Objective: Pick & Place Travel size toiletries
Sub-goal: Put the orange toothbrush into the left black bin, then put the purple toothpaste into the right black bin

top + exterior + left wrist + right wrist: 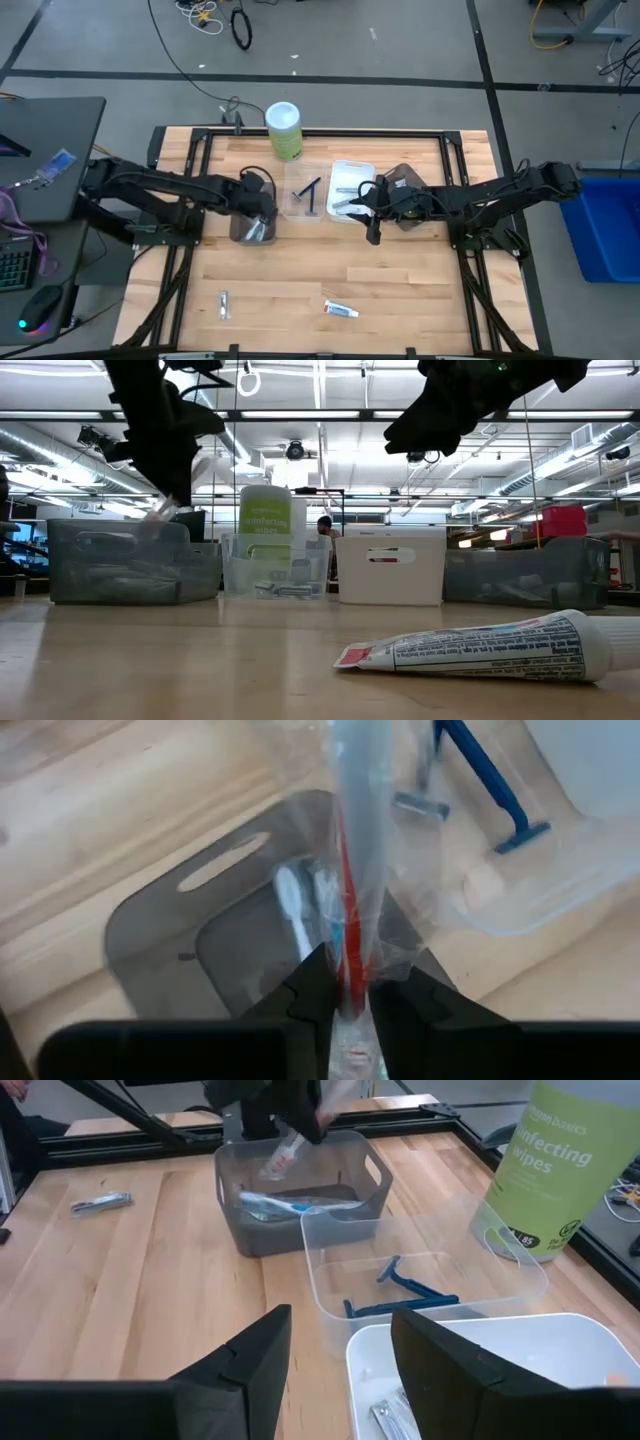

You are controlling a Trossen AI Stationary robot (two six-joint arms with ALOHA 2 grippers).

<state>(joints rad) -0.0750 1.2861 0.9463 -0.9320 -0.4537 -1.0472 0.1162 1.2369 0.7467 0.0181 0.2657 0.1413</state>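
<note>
The white-capped toothpaste tube [340, 309] lies alone nearest the front edge, well in front of the smoky grey plastic bin [254, 229], with a small silver foil-wrapped piece [223, 305] to its left. I judge both light. The tube is soft, so it should be taken across its flat middle; the foil piece looks slick and thin.

Over the grey bin, the left gripper [347, 988] is pinched on a clear-wrapped toothbrush with a red handle [348, 870], held near its middle and dangling into the bin above another wrapped toothbrush [292, 910]. The film looks slippery, though the stiff handle inside takes the squeeze well.

Just right of the grey bin, a clear plastic tray [500, 1295] holds blue disposable razors [403, 1290]. These are rigid, and best held by the handle.

Right again, the right gripper [339, 1348] hovers with fingers part open over the white bin [352, 170]. Behind the trays stands a green wipes canister [283, 129].
</note>
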